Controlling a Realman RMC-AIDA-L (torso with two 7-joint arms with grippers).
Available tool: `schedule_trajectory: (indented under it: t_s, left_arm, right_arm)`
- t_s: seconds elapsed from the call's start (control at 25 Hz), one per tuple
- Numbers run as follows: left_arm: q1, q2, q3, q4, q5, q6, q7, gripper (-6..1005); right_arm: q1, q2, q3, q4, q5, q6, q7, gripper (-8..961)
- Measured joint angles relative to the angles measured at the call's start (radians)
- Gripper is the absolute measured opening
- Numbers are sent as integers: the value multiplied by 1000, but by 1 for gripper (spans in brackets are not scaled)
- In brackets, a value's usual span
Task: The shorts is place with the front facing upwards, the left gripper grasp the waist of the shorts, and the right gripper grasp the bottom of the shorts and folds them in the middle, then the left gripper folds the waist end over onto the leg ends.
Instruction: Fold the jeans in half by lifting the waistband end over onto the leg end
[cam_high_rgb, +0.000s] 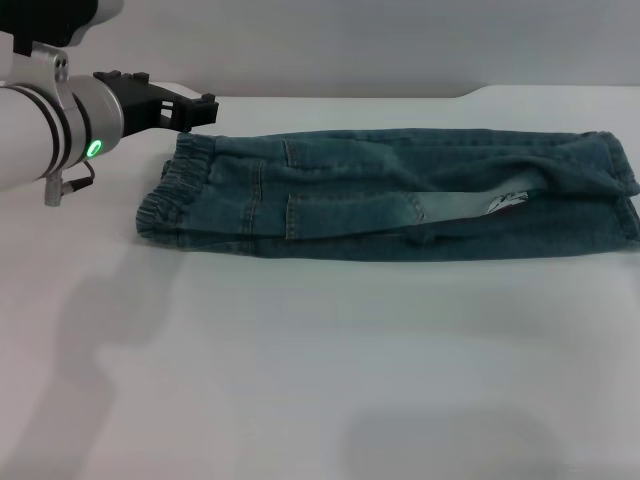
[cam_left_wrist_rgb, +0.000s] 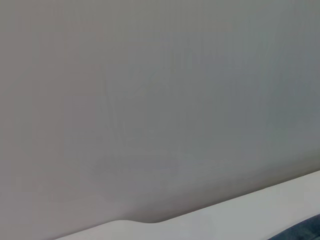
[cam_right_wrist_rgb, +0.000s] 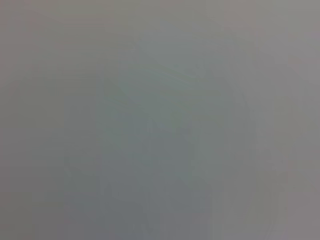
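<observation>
hovering left gripper (cam_high_rgb: 195, 110) near waist of folded shorts (cam_high_rgb: 400, 195).

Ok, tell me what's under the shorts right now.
The shorts, already folded lengthwise, lie flat on the white table, which shows all around them. Whatever the denim covers is hidden. The left gripper hovers by the waistband, not beneath it.

You have the shorts (cam_high_rgb: 400, 195) in mid-blue denim, darker along the seams and gathered waistband, with one paler, faded blue strip across the middle and a small white-and-dark tag at its end. Your left gripper (cam_high_rgb: 205, 108) is black, on a silver-white arm with black rings and a glowing green light. The tabletop (cam_high_rgb: 300, 380) is plain white, patternless, against a flat grey wall.
</observation>
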Motion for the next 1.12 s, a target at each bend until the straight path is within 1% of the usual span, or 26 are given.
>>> schedule_trajectory:
  t_s: [0.04, 0.16, 0.24, 0.32, 0.36, 0.72, 0.88, 1.12]
  left_arm:
    - [1, 0, 0, -2, 0, -1, 0, 794]
    - [8, 1, 0, -11, 0, -4, 1, 844]
    - [14, 1, 0, -18, 0, -3, 2, 844]
    - [18, 1, 2, -22, 0, -2, 4, 844]
    - [18, 1, 2, -22, 0, -2, 4, 844]
    - [17, 1, 13, -20, 0, -21, 2, 843]
    - [15, 1, 20, -23, 0, -43, 2, 842]
    - [19, 0, 21, -24, 0, -62, 1, 842]
  right_arm:
    - [-3, 0, -12, -14, -10, -37, 0, 769]
    - [-12, 2, -33, -74, -19, -195, 0, 774]
    - [-9, 3, -40, -131, -18, -305, 2, 778]
    - [0, 2, -48, -178, -15, -367, 8, 782]
    - [6, 1, -59, -195, -13, -379, 10, 784]
    - [0, 1, -77, -216, -11, -402, 39, 800]
    - [3, 3, -79, -274, 18, -485, 49, 808]
    - [18, 1, -94, -345, 51, -569, 50, 805]
